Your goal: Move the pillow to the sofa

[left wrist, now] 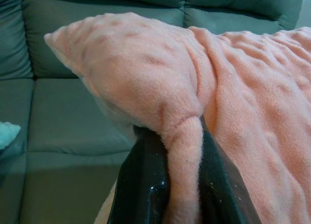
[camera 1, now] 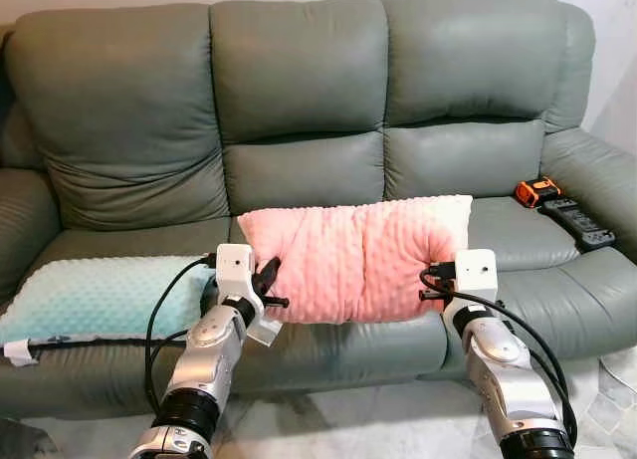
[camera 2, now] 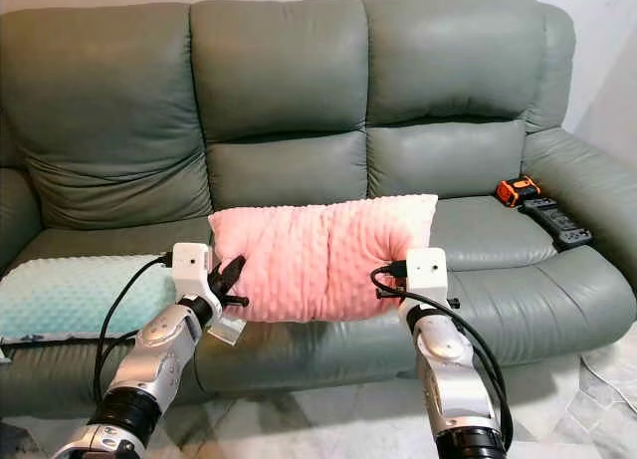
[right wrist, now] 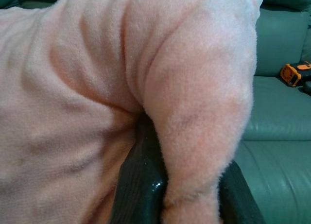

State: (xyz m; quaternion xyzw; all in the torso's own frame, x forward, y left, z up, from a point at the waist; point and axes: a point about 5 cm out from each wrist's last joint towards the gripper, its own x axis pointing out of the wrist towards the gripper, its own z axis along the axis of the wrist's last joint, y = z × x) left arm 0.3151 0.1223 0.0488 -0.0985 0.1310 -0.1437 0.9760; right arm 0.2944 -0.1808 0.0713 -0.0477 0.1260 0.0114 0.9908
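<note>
- pillow (camera 1: 353,260) hides the sofa (camera 1: 299,91) seat behind it;
- right gripper (camera 1: 430,280) fingertips buried in fabric;
- orange tool (camera 1: 537,191) too small to identify

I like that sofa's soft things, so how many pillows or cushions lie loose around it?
2: a pink pillow held between both grippers above the middle seat, and a mint cushion lying on the left seat.

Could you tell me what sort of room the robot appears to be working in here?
Most likely a home living room: a three-seat green sofa, a pink pillow and mint pillow, and a power strip lying on the seat.
</note>
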